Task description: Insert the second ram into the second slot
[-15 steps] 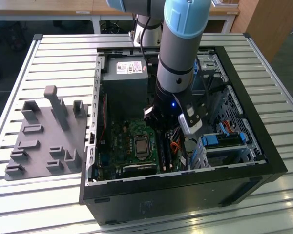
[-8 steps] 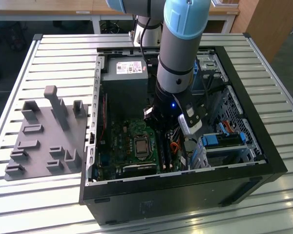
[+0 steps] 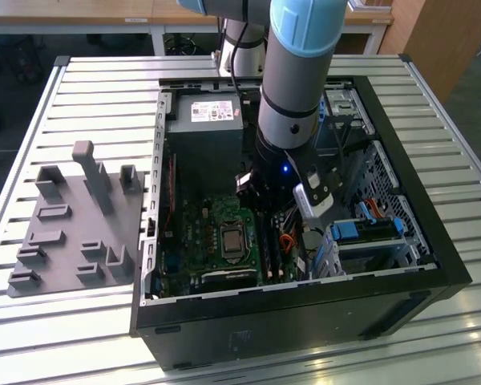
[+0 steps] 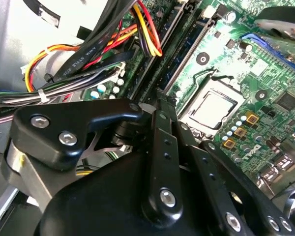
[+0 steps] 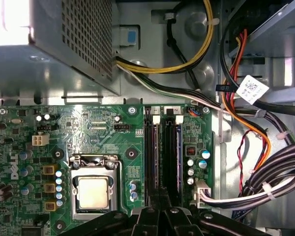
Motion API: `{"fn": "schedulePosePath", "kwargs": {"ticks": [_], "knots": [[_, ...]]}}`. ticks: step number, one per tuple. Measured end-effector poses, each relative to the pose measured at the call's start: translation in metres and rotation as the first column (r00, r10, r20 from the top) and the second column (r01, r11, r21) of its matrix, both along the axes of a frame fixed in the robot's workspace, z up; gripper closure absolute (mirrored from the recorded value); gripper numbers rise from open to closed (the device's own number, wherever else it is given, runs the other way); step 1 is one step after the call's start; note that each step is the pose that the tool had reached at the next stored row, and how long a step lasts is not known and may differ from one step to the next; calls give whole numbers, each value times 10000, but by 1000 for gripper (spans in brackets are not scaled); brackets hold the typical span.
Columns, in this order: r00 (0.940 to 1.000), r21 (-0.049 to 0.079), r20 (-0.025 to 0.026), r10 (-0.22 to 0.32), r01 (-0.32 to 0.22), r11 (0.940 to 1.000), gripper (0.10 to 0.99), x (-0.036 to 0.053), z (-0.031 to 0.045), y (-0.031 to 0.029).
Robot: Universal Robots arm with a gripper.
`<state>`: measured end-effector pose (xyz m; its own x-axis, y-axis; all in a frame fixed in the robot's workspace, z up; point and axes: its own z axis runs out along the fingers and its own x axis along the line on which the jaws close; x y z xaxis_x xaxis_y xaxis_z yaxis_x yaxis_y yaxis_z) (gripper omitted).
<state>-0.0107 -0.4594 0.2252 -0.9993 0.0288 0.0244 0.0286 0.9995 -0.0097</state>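
My gripper (image 3: 266, 210) is low inside the open computer case (image 3: 433, 265), right over the near end of the memory slots (image 3: 274, 250). In the second wrist view its fingers (image 4: 160, 105) meet in a narrow point, shut, just short of the slots (image 4: 182, 49). In the first wrist view the gripper (image 5: 160, 202) lines up with the dark middle slots (image 5: 162, 157). A thin blue edge (image 5: 178, 157) runs along the slot beside them. I cannot tell whether that is the second ram, or whether anything sits between the fingers.
The processor socket (image 5: 93, 191) lies beside the slots, with the power supply (image 3: 204, 128) beyond it. Cable bundles (image 5: 255, 147) crowd the slots' other side, by blue drive brackets (image 3: 365, 233). A grey fixture (image 3: 72, 224) lies outside the case on the exterior view's left.
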Motion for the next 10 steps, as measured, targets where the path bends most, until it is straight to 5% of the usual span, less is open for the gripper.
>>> {"fn": "schedulePosePath", "kwargs": {"ticks": [10], "knots": [[10000,-1,-2,0,0,10000,980,0,107,0]]}}
